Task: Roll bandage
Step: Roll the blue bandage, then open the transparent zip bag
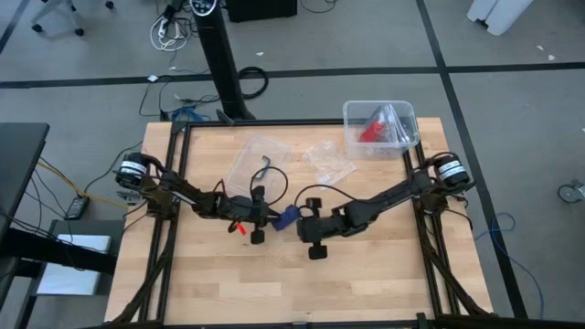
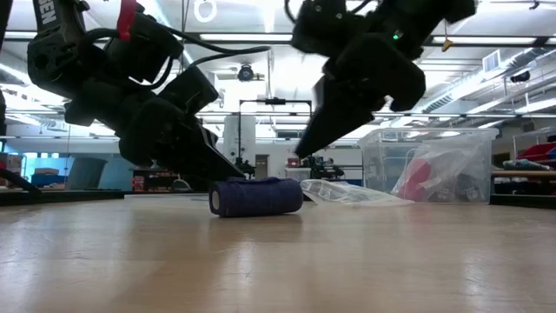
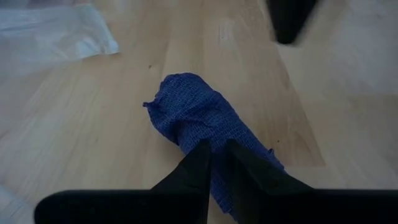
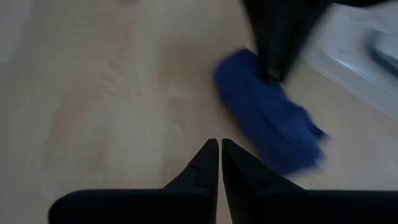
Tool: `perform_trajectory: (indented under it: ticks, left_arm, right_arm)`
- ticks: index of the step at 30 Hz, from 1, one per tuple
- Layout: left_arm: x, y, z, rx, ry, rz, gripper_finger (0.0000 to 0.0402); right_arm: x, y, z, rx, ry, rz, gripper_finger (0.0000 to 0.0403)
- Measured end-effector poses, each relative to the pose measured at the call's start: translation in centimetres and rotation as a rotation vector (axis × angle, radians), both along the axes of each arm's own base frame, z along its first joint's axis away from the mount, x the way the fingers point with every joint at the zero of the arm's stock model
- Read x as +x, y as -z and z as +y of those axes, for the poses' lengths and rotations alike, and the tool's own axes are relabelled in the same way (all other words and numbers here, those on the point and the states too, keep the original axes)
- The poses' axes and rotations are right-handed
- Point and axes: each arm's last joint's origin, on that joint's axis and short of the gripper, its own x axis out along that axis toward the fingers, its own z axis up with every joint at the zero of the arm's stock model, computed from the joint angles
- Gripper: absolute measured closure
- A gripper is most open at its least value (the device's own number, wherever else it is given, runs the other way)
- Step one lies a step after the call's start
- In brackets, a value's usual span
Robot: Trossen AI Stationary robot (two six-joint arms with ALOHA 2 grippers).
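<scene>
Bandage, rolled into a short navy cylinder, lies on its side on the worktop between the two sets of fingers. Left fingers rest on one end of the roll, nearly pressed together with only a thin gap, their tips against the fabric; whether they pinch any of it cannot be told. Right fingers are pressed together and empty, held just clear of the roll's other end above bare wood. Beyond both sets of fingers lie clear plastic bags and a clear tub with a red item inside.
</scene>
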Motion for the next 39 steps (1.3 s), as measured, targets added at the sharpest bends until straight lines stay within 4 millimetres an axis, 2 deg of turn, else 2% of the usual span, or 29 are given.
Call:
perform_trajectory:
  ticks: [3,9,14,19,25,31,36,39]
  left_arm:
    - [-0.1,-0.5,0.0,0.016,0.013,-0.02,0.0348]
    - [-0.3,-3.3,0.2,0.083,0.013,-0.131,0.0344]
    - [-0.9,-5.2,0.5,0.144,-0.016,-0.175,0.0343]
    - [-1.3,-5.9,1.7,0.124,-0.003,-0.154,0.0343]
    - [-1.2,-5.7,3.1,0.056,0.103,-0.146,0.0344]
    - [-1.2,-5.6,3.3,0.034,0.144,-0.138,0.0344]
    - [-1.2,-5.5,3.3,0.034,0.145,-0.13,0.0344]
    - [-1.2,-5.5,3.3,0.034,0.145,-0.128,0.0344]
  right_arm:
    - [-1.3,-0.7,0.0,-0.065,0.092,0.04,0.0376]
    - [-3.6,-1.7,-1.8,-0.137,0.219,0.134,0.0379]
    - [-5.8,-0.7,-5.4,-0.145,0.291,0.21,0.0399]
    - [-7.8,1.2,-9.7,-0.173,0.349,0.289,0.0388]
    - [-8.7,3.3,-13.0,-0.283,0.23,0.355,0.0343]
    - [-8.9,4.1,-14.4,-0.332,0.159,0.389,0.0298]
    - [-8.7,5.0,-14.7,-0.373,0.112,0.438,0.0292]
    - [-8.4,5.2,-14.7,-0.395,0.122,0.424,0.0306]
